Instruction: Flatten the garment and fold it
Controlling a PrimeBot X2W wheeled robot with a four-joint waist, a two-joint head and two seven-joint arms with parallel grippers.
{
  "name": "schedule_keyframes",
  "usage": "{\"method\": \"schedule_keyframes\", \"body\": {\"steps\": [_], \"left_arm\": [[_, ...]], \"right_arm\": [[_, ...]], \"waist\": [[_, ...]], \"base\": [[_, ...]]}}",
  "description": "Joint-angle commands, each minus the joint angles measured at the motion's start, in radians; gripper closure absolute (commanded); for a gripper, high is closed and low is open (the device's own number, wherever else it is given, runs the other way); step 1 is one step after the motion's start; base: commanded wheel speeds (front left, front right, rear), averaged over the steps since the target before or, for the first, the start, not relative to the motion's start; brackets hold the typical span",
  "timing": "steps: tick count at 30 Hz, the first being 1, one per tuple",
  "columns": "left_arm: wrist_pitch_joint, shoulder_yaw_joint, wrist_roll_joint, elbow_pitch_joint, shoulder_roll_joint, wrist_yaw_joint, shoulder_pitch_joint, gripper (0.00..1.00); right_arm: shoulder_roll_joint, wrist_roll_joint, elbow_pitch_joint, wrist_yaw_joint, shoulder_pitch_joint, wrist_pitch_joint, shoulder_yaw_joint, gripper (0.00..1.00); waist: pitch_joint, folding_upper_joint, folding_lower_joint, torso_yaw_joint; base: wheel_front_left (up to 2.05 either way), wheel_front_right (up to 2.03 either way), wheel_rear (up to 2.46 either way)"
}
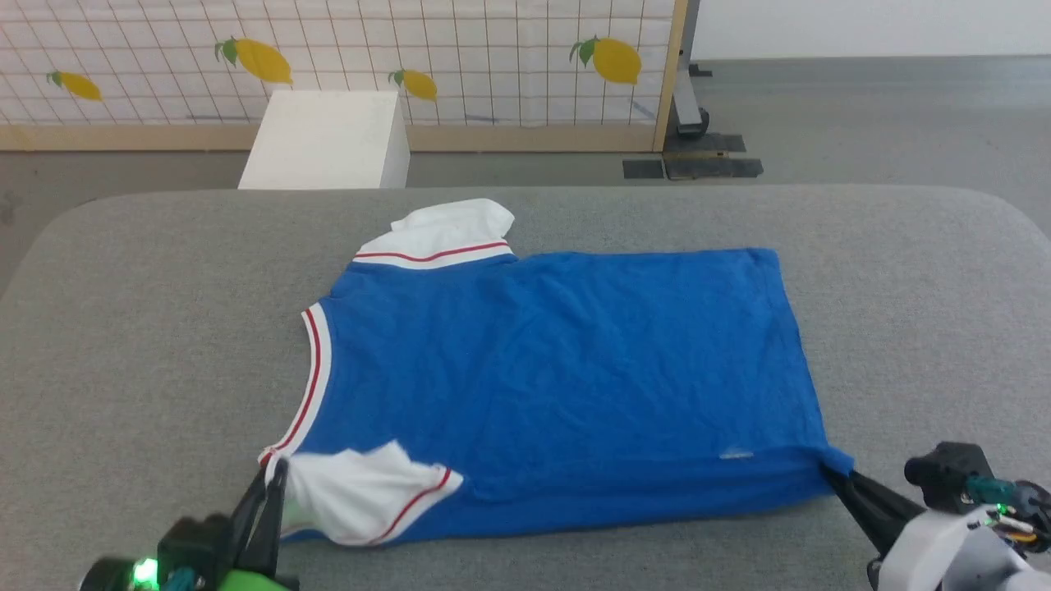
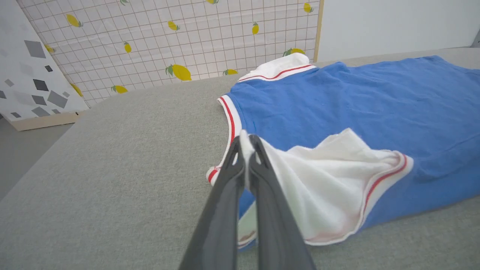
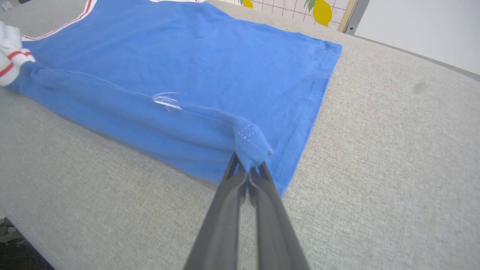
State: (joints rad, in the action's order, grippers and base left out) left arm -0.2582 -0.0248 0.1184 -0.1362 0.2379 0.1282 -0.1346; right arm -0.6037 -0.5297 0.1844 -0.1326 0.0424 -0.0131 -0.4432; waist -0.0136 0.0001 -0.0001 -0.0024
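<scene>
the garment (image 1: 566,361) is spread on the grey table (image 1: 148,345) in the middle of the head view, its long axis running from left to right of the frame, with the collar (image 1: 316,377) end to the left and the hem to the right. the left gripper (image 1: 275,484) is seen at the lower left, its fingers pressed together on the edge of the near sleeve (image 1: 361,497), which is crumpled over the blue body; in the left wrist view a sliver of white cloth is pinched between the tips. the right gripper (image 1: 833,474) is seen at the lower right, closed on the near hem corner (image 3: 252,144), which is drawn up into a small peak in the right wrist view. both grips are thus set on the same near long edge, one at each end, and most of the body of the garment lies beyond the fingers, toward the top of the frame. a low ridge is seen along that edge between the two grips. the far sleeve (image 1: 447,230) is bunched at the upper left and is not held. the coming move is judged to turn on this: the near edge would have to be carried toward the top of the frame, across the short axis, both ends level, so that any fold line runs parallel to the long axis. neither arm is nearer; each is at its own end.
</scene>
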Motion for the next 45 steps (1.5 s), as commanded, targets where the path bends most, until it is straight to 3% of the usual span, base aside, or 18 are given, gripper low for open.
{"method": "schedule_keyframes", "body": {"steps": [1,10,17,25,32,33,34,35,37,45], "left_arm": [[-0.004,-0.010,-0.014,0.003,0.012,0.002,0.043,1.00],[-0.004,-0.026,0.010,-0.095,0.069,0.002,0.308,1.00],[-0.004,-0.068,0.028,-0.256,0.120,0.002,0.469,1.00],[-0.004,-0.097,0.016,-0.460,0.105,0.002,0.564,1.00],[-0.004,-0.132,0.018,-0.545,0.092,0.002,0.584,1.00],[-0.004,-0.128,0.019,-0.546,0.092,0.002,0.586,0.76],[-0.004,-0.126,0.019,-0.547,0.092,0.002,0.587,0.15],[-0.004,-0.121,0.016,-0.536,0.095,-0.001,0.591,0.00],[-0.004,-0.117,0.015,-0.519,0.099,-0.001,0.592,0.00],[-0.004,-0.132,0.009,-0.443,0.178,0.002,0.626,0.00]], "right_arm": [[0.012,0.012,-0.009,0.002,0.026,-0.007,0.008,1.00],[0.042,0.035,0.005,0.002,0.160,-0.031,0.049,1.00],[0.054,0.017,0.075,0.002,0.273,-0.065,0.035,1.00],[0.068,0.019,0.198,0.002,0.380,-0.095,-0.050,1.00],[0.067,-0.004,0.252,0.002,0.414,-0.092,-0.093,1.00],[0.066,-0.007,0.253,0.002,0.417,-0.089,-0.096,1.00],[0.065,-0.010,0.254,0.002,0.421,-0.086,-0.098,0.97],[0.062,-0.012,0.253,0.002,0.424,-0.087,-0.102,0.67],[0.053,-0.013,0.245,0.002,0.429,-0.078,-0.103,0.00],[0.023,-0.010,0.194,0.002,0.423,-0.055,-0.084,0.00]], "waist": [[-0.022,-0.0001,0.0001,-0.009],[-0.134,-0.0001,0.0001,-0.031],[-0.238,-0.0001,0.0001,-0.044],[-0.298,-0.0001,0.0001,-0.043],[-0.284,-0.0001,0.0001,-0.034],[-0.278,-0.0001,0.0001,-0.033],[-0.268,-0.0001,0.0001,-0.031],[-0.257,-0.0001,0.0001,-0.030],[-0.232,-0.0001,0.0001,-0.023],[-0.152,-0.0001,0.0001,-0.003]], "base": [[0.00,0.00,0.00],[0.00,0.00,0.00],[0.00,0.00,0.00],[0.00,0.00,0.00],[0.00,0.00,0.00],[0.00,0.00,0.00],[0.00,0.00,0.00],[0.00,0.00,0.00],[0.00,0.00,0.00],[0.00,0.00,0.00]]}}
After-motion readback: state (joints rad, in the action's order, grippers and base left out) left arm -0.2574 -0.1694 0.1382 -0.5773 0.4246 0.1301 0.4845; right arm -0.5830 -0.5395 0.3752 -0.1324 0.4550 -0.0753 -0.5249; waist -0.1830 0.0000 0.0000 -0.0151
